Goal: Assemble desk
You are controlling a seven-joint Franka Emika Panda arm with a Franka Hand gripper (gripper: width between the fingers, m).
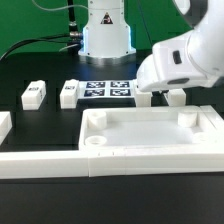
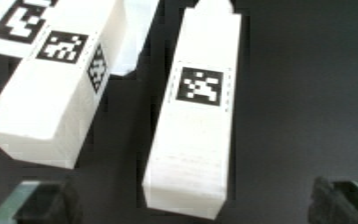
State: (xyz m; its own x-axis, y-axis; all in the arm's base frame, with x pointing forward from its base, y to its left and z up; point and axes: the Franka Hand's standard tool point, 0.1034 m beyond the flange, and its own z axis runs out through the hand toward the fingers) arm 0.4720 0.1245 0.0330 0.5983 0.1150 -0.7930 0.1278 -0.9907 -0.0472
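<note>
While the end effector (image 2: 188,203) hangs over two legs w/ its dark fingers (image 2: 34,205) spread wide, it holds nothing. The nearer leg (image 2: 201,110) lies lengthwise between them, its sides clear of both. Just beside it lies the second leg (image 2: 59,80), approx. parallel, w/ a narrow strip of black worktop (image 2: 318,90) between.

In the exterior view the white arm (image 1: 185,60) hides most of that spot, so the pair shows only as white stubs behind the desk top (image 1: 150,140). That lies at the front of the worktop. To the exterior view's left of the arm sits the marker board (image 1: 108,90), then a third leg (image 1: 68,93) and a fourth leg (image 1: 33,95). A low border wall (image 1: 40,160) runs along the tray's front.

Labels: only black-and-white pixel-pattern tags (image 2: 201,87); can't read any text.

Legs are white, square-section, matte, faintly grainy. The desk top is tray-like w/ raised rim and round corner sockets.
</note>
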